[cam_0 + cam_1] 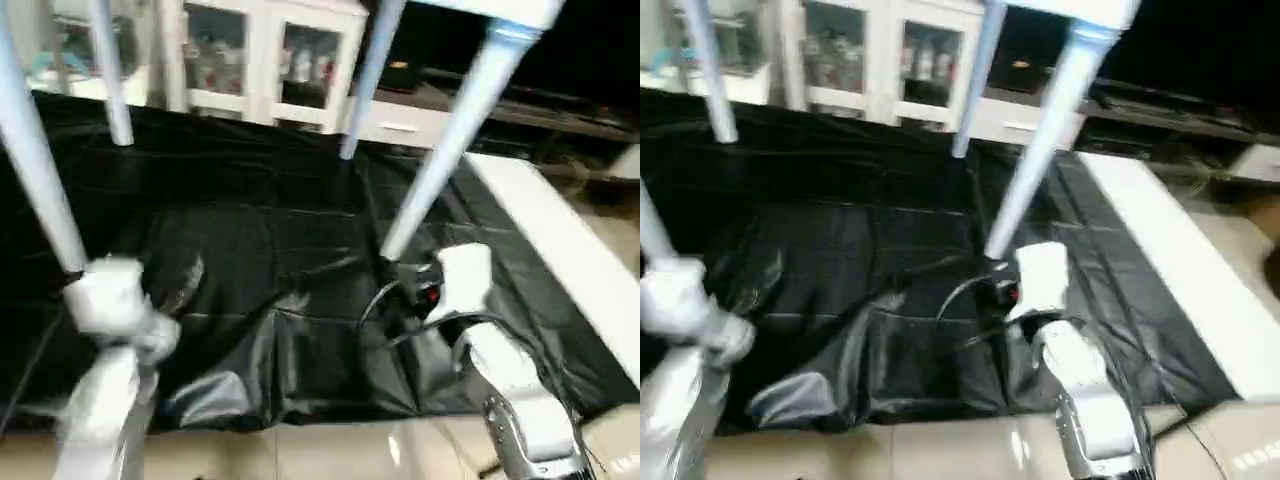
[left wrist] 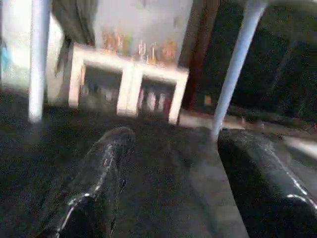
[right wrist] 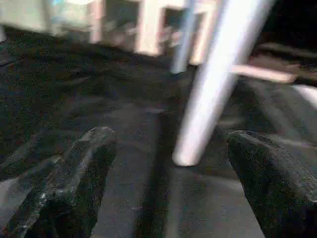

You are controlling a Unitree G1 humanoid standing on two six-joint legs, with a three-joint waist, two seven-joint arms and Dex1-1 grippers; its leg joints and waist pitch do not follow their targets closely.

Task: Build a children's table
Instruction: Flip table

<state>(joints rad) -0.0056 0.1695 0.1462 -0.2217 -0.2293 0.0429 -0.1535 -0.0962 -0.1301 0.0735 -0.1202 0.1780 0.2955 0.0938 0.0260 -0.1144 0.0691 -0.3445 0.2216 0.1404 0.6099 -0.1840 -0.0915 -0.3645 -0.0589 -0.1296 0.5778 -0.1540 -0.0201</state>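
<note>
The children's table stands upright on a black sheet (image 1: 250, 230), and I look in under its white top (image 1: 500, 10). Its four white legs reach down to the sheet: near left (image 1: 40, 170), far left (image 1: 110, 70), far right (image 1: 365, 85) and near right (image 1: 440, 150). My left gripper (image 2: 173, 136) is open with nothing between its black fingers (image 2: 106, 163); its silver wrist (image 1: 115, 300) sits beside the foot of the near left leg. My right gripper (image 3: 171, 136) is open too, and the foot of the near right leg (image 3: 198, 129) stands just beyond its fingertips, untouched.
A white cabinet (image 1: 260, 60) with glass doors stands behind the sheet. A long white panel (image 1: 560, 230) lies along the sheet's right side. Pale floor (image 1: 300, 450) shows at the near edge, and dark shelving (image 1: 560, 100) sits at the back right.
</note>
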